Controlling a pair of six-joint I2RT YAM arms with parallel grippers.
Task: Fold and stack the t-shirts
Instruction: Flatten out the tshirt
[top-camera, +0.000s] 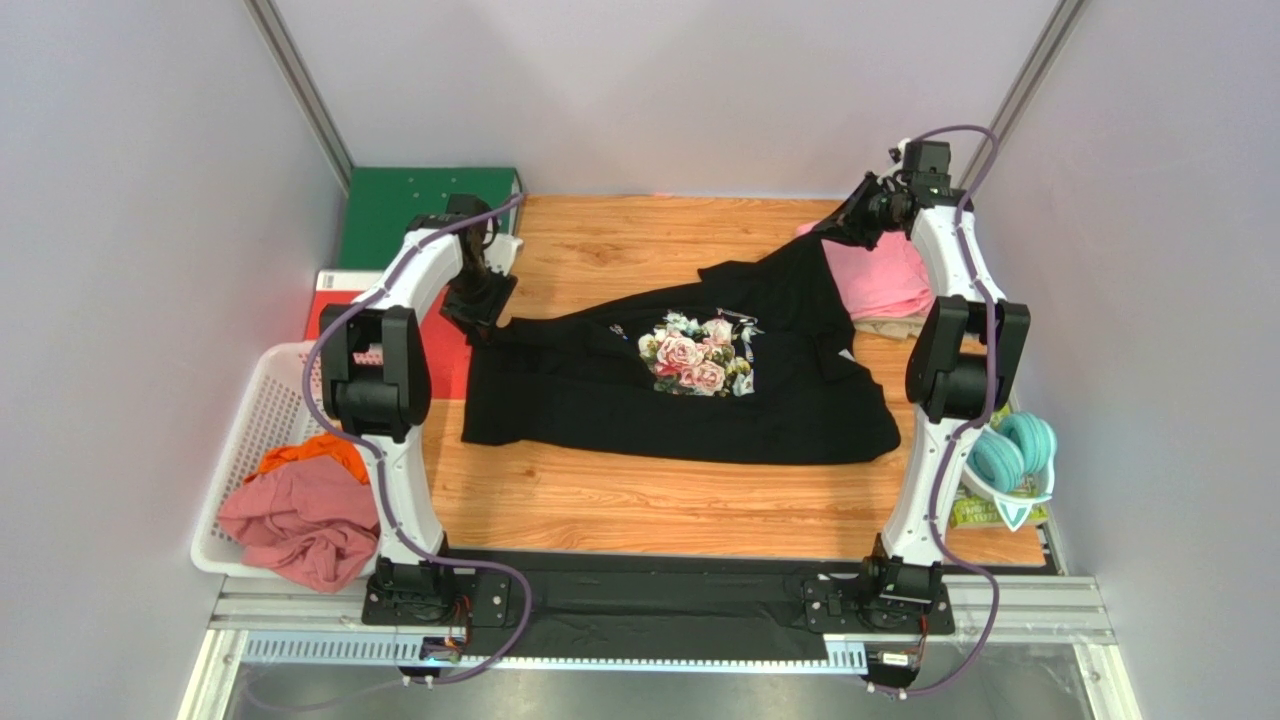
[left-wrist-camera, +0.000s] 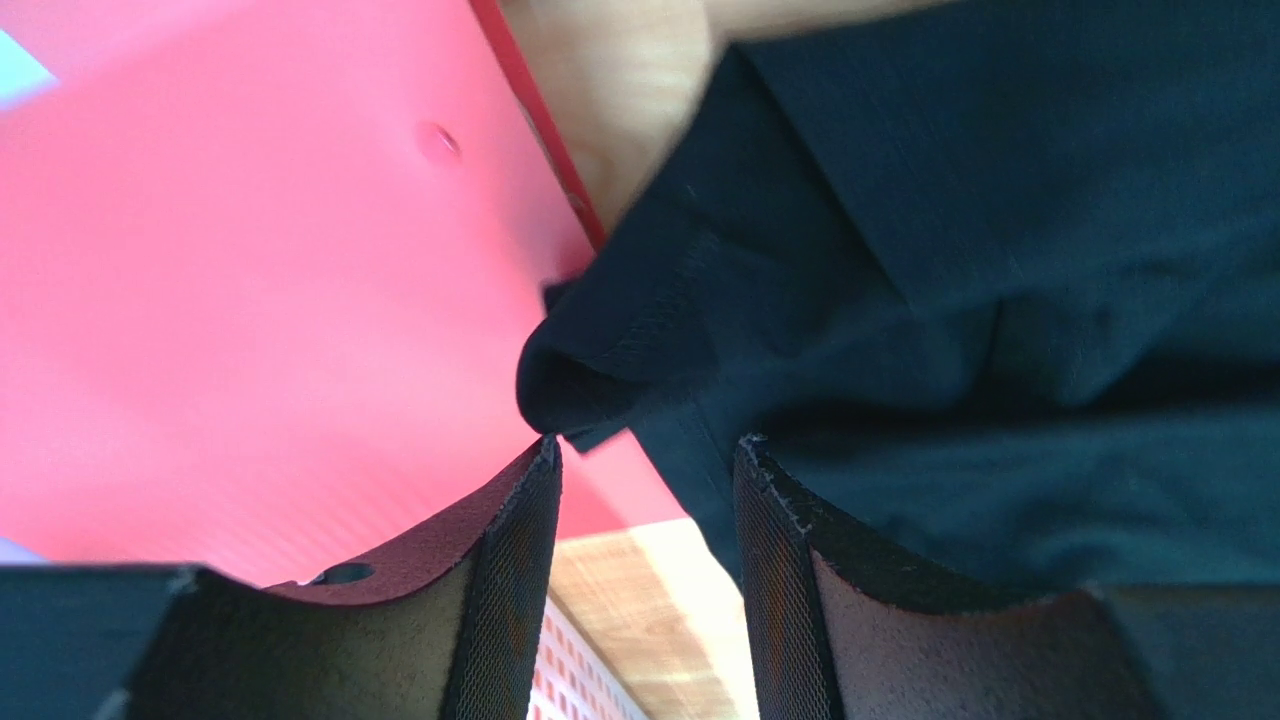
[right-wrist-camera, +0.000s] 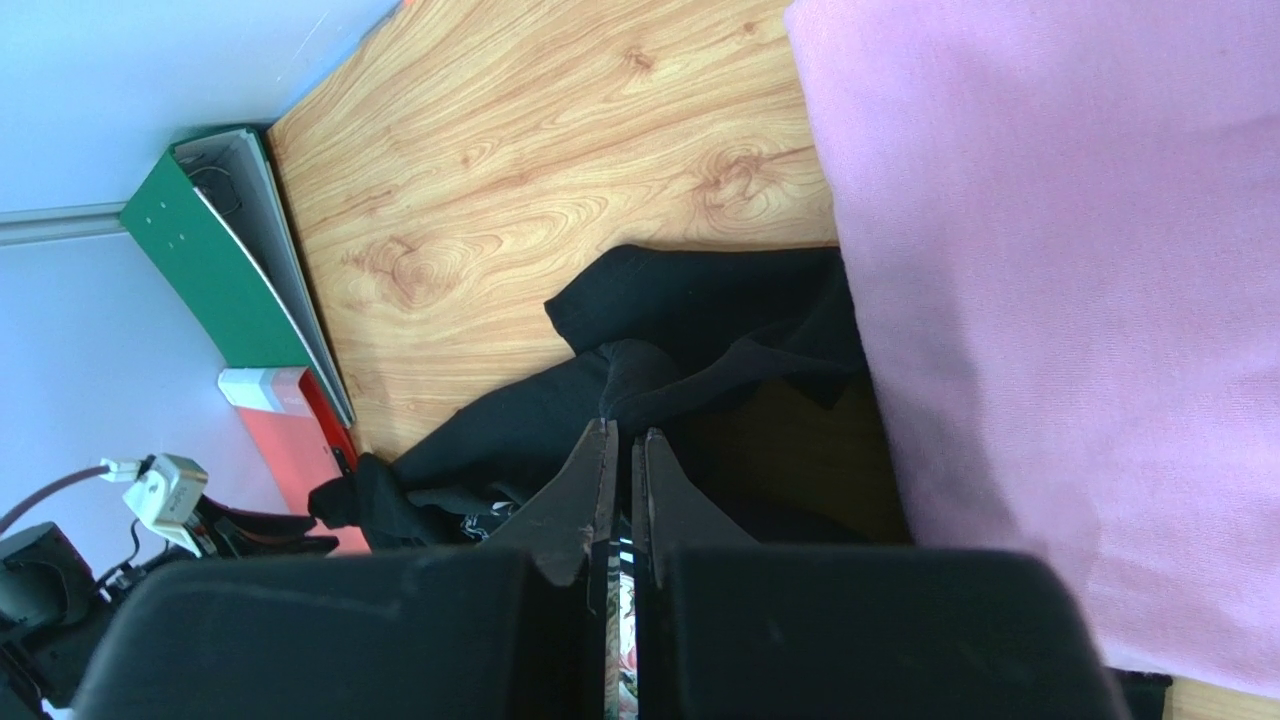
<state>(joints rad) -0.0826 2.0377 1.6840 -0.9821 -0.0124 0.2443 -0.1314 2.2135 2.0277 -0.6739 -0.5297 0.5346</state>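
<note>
A large black t-shirt (top-camera: 601, 398) with a pink-rose print (top-camera: 699, 356) lies spread across the wooden table. My left gripper (top-camera: 484, 318) hovers at its far left corner. In the left wrist view this gripper (left-wrist-camera: 646, 446) is open, and the bunched black corner (left-wrist-camera: 601, 375) sits just beyond the fingertips, partly over the red binder. My right gripper (top-camera: 842, 225) is shut on the shirt's far right corner, which it holds lifted. The right wrist view shows this gripper (right-wrist-camera: 624, 435) pinching a black fold (right-wrist-camera: 706, 315). A folded pink shirt (top-camera: 884, 275) rests on a beige one (top-camera: 890, 324) beside it.
A white basket (top-camera: 271, 398) at the left holds an orange shirt (top-camera: 313, 450) and a dusty-rose one (top-camera: 301, 518). A green binder (top-camera: 406, 210) and a red binder (left-wrist-camera: 226, 300) lie at the far left. A teal coiled bundle (top-camera: 1014, 447) sits by the right arm.
</note>
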